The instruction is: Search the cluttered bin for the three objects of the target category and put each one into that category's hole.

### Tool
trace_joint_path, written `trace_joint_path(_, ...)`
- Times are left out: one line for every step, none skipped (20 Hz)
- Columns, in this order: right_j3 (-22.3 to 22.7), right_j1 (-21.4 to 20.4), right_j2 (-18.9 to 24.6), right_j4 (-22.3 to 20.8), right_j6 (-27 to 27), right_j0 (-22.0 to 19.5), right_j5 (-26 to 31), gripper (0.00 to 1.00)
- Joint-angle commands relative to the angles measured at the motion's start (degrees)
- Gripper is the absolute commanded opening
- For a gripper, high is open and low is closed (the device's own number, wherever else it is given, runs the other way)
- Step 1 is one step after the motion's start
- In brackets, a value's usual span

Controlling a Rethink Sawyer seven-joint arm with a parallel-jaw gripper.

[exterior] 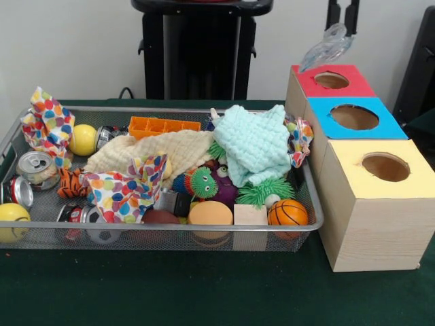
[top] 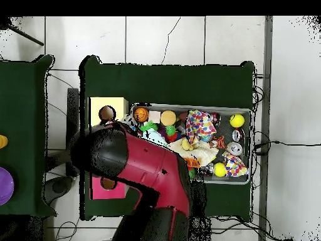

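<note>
- Gripper hangs high over the blue-topped box, at the middle of the table's left side from where I stand, clamped on a crumpled clear plastic bottle.
- The red-topped box's hole lies off to the side of the bottle, not straight below.
- Bin sits just right of the boxes, still cluttered.

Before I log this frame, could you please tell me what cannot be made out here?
The tool: front view, cut off by the top edge; overhead view, hidden under the arm.
Blue box: overhead view, covered by the arm.
Bin bottom: both views, buried under cloths.
</note>
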Motion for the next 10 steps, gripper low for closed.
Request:
trace_joint_path(8.37,1.75,1.28,3.6,20.54,0.97,-0.25,0.0)
trace_joint_path(8.7,1.86,1.37,3.68,20.92,1.2,-1.09,0.0)
trace_joint_path(9.28,2.2,1.55,4.01,21.85,1.76,-2.9,0.0)
trace_joint_path(9.71,2.3,1.73,4.05,22.29,1.95,-3.87,0.0)
trace_joint_path(10.05,2.63,1.91,4.19,22.95,2.25,-5.19,0.0)
trace_joint_path(10.38,2.96,2.1,4.32,23.61,2.55,-6.52,0.0)
trace_joint_path(10.36,3.53,2.02,4.29,24.76,3.26,-7.82,0.0)
trace_joint_path(10.52,3.78,2.01,4.31,25.28,3.56,-8.54,0.0)
trace_joint_path(10.64,4.2,2.01,4.55,26.47,4.27,-9.57,0.0)
trace_joint_path(10.8,4.42,2.07,4.71,26.98,4.56,-10.17,0.0)
